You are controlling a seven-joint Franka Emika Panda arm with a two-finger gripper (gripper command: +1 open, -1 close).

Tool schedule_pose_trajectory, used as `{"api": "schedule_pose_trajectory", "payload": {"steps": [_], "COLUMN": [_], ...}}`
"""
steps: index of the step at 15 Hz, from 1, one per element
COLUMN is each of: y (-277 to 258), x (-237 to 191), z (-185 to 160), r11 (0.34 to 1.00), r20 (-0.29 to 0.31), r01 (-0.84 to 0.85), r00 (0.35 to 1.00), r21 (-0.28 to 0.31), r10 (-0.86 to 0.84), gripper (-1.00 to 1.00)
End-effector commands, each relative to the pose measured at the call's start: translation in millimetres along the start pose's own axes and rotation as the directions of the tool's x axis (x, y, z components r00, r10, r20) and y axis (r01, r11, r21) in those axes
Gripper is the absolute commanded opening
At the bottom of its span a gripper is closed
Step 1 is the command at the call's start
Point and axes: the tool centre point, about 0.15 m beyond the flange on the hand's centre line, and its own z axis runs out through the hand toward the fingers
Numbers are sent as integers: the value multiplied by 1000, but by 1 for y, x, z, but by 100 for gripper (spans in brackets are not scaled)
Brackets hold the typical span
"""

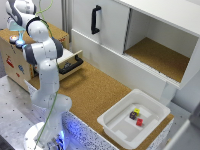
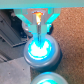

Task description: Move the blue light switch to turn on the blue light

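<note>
My gripper [image 2: 39,31] sits pressed together right over the glowing blue switch [image 2: 40,49], probably touching it. Light looks on already, so next I'd lift clear; a 2nd cap [image 2: 50,79] is adjacent.

no readable text — red marks on the box [image 1: 11,62] too blurred.

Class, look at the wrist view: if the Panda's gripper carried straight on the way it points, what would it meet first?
Most likely the small round blue cap with a dark rim, glowing directly beneath the gripper. Its fingers look nearly closed. Whether the tips already touch the cap is unclear, since depth is hard to judge there.
</note>
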Motion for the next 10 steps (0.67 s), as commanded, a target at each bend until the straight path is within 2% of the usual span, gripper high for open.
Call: {"api": "schedule_pose_trajectory", "payload": {"steps": [1,3,5,7,9,10], "y": [-12,-24,-38,-47,-46,-44], "x": [7,5,1,1,3,5], "z": [-11,-50,-87,-93,-82,-76], "r11": [992,972,957,947,942,945], "r20": [-24,-79,-95,-83,-59,-56], "r01": [-53,-75,-86,-69,-76,-87], "r00": [998,995,994,996,996,996], "r21": [-114,-221,-276,-313,-326,-315], "r10": [51,59,62,45,60,73], "gripper": [100,100,100,100,100,100]}}
